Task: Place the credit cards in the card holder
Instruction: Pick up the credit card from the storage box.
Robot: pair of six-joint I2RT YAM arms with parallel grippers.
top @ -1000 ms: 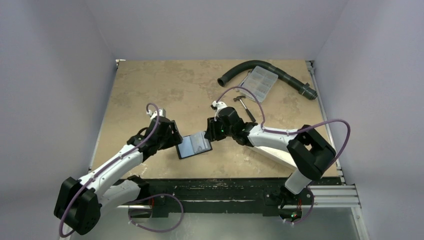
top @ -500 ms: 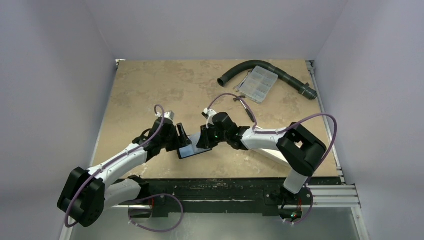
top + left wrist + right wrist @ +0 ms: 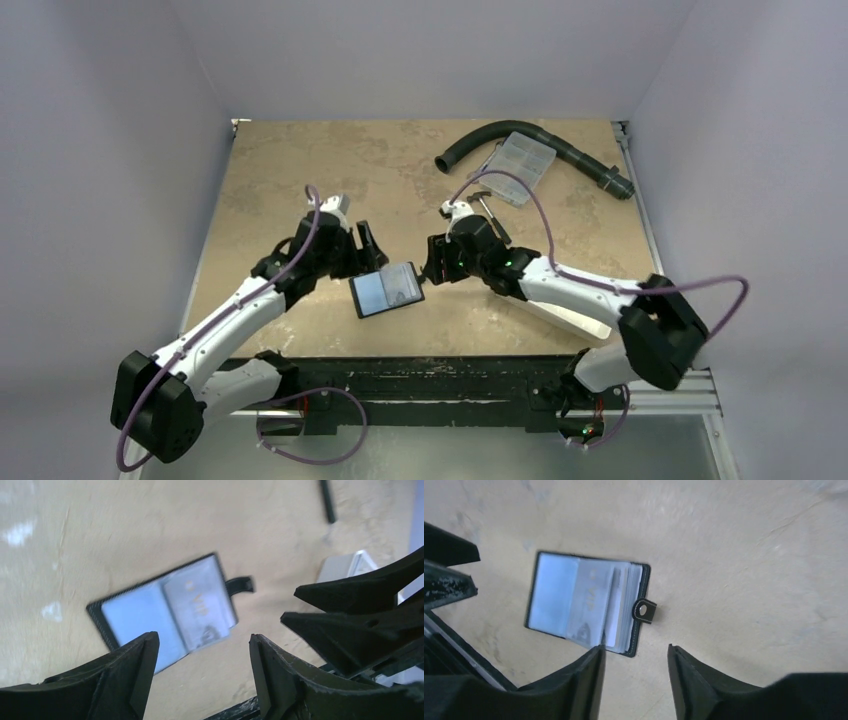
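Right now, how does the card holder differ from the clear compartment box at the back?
The card holder is black-edged with a pale blue inside; the compartment box is clear. The card holder lies open near the front; the compartment box sits far back, by the black hose. Both are flat rectangles on the table.

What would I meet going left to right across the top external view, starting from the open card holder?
card holder → right gripper → clear compartment box → coupling end of the black hose. The left gripper overlaps the holder sideways, so it is left out.
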